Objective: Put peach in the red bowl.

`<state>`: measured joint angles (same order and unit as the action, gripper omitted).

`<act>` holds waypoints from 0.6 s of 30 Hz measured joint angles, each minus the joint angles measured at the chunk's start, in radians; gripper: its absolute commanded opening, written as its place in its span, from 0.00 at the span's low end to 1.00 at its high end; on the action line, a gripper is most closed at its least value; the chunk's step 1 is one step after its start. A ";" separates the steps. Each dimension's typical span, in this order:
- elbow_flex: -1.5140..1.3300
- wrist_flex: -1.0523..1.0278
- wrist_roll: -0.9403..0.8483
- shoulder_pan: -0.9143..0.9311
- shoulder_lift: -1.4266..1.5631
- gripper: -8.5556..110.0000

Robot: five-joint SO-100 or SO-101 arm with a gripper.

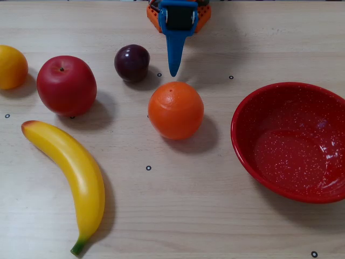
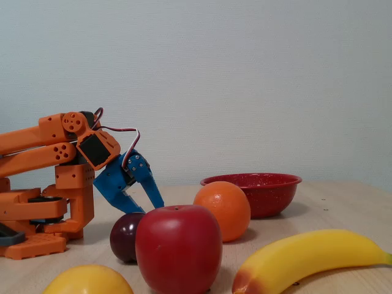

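The blue two-finger gripper (image 2: 144, 207) hangs empty, fingers parted, near the arm's base. The smooth yellow-orange peach (image 1: 12, 67) sits at the table's far left edge, well apart from the glossy speckled red bowl (image 1: 242, 110). Best approach probably passes over the dark plum (image 1: 131, 63) and red apple (image 1: 66, 85).

pale wall (image 2: 245, 73), seemingly wooden table (image 1: 178, 216)
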<state>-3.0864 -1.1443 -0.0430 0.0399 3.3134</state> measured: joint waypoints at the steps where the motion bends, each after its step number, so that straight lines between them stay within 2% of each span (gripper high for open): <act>1: 0.000 0.000 0.000 0.000 0.000 0.07; 15: 0.021 0.000 -0.003 0.000 0.000 0.07; 18: 0.067 -0.069 -0.017 0.000 -0.028 0.07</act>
<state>-3.0189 -1.2134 -0.0598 0.0399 3.2858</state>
